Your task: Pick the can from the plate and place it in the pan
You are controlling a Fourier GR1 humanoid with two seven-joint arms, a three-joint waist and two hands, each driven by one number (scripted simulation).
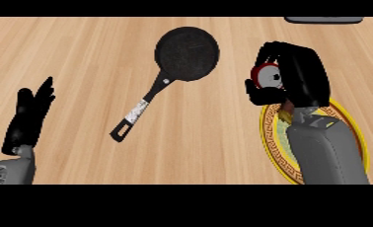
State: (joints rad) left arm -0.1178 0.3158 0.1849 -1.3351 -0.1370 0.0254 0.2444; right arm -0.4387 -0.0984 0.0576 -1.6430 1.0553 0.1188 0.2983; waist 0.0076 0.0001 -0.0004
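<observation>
Pale wood grain ran across the surface (87, 48) where the robot's right hand (295, 75) held the can (268, 76), its black fingers (273, 51) curled over the top of the red-and-white cylinder and the thumb pressed in from below. The can's round end faced the camera, showing a pale disc ringed in red, and most of its body was hidden behind the palm. It sat enclosed between fingers and thumb, tilted on its side, just beyond the far rim of the plate (271, 144), with bare wood visible under it. Whether it touched the plate's edge could not be told.

The plate, gold-rimmed with a dark patterned band, lay at the near right of the surface, largely covered by the grey right forearm (328, 154) crossing it.

The pan (187, 53), black and round, rested well apart to the left of the can, its long handle (138, 110) angled toward the near left and carrying a pale label partway down. Nothing lay inside it.

The left hand (29, 115) showed at the view's left edge, fingers straight and pointing up, holding nothing.

A dark grey object (324, 19) was cut off by the far right edge of the surface.
</observation>
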